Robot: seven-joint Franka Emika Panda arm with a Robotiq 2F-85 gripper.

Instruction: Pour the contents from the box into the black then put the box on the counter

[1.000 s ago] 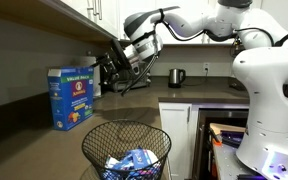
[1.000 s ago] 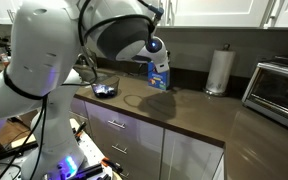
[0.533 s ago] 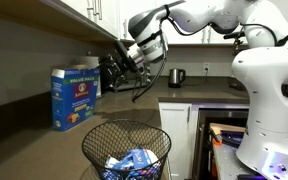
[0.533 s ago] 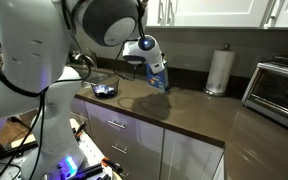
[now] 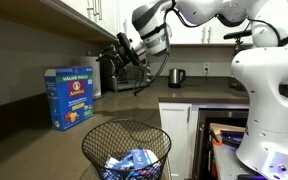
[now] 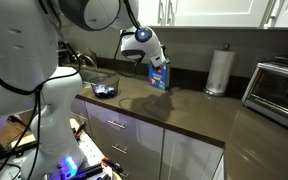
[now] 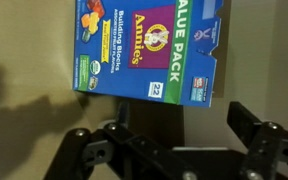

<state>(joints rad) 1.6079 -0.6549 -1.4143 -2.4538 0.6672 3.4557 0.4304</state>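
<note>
Blue box [image 5: 71,97] stands upright on the counter [image 6: 194,115], long axis vertical. The gripper [image 5: 121,60] hangs apart, up to its right, facing it — jaws spread, empty.

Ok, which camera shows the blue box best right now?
The wrist view: the box fills the upper frame, its front lettering readable, with the open gripper below it. Both exterior views show it standing upright on the counter, only smaller and with less label detail.

the box [image 5: 71,98] stands, seemingly upright, on the counter [image 6: 196,122].
</note>
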